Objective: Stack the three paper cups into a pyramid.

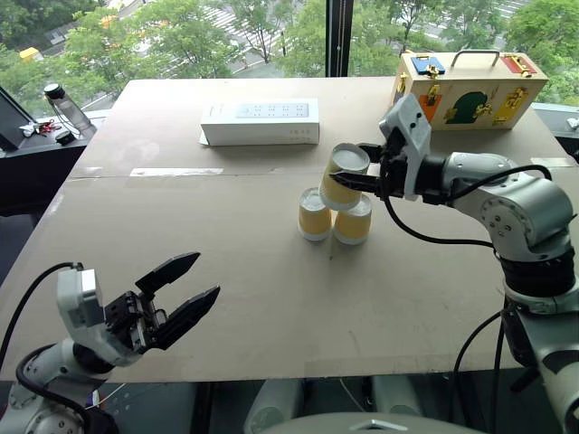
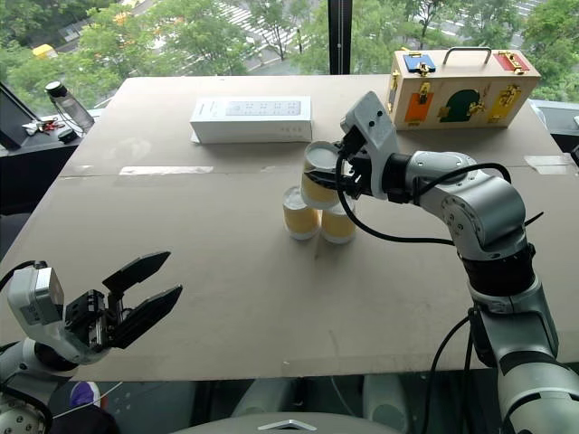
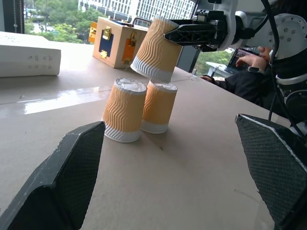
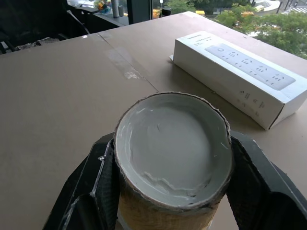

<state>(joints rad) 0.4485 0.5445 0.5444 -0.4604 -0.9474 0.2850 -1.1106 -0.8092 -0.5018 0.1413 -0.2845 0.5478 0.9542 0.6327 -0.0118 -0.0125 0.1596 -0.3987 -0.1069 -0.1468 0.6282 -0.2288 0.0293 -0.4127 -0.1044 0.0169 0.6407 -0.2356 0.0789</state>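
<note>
The right hand (image 1: 351,181) pinches one paper cup (image 1: 345,176) between its two black fingers, holding it upside down and tilted in the air just above the other two. Its ribbed yellow-orange wall tapers from the wider white rim band at the lower end to the narrower recessed white base that faces up (the right wrist view looks straight into that shallow, slightly scuffed disc). The fingers press on opposite sides of the wavy wall.

Below it, the left standing cup (image 1: 315,215) and the right standing cup (image 1: 353,221) sit inverted on the counter (image 1: 271,289), side by side and touching, white bases up, rims down. In the left wrist view the raised cup's lower edge hangs close over the pair, apart from both.

The left hand (image 1: 184,292) hovers low at the counter's near edge, well apart from the cups, its textured black fingers spread wide around nothing.

The counter is a matte brown board with a taped seam. Farther back lies a white rectangular box (image 1: 261,121), and at the far right stands a colourful wooden case (image 1: 469,89) with a metal handle and latches.
</note>
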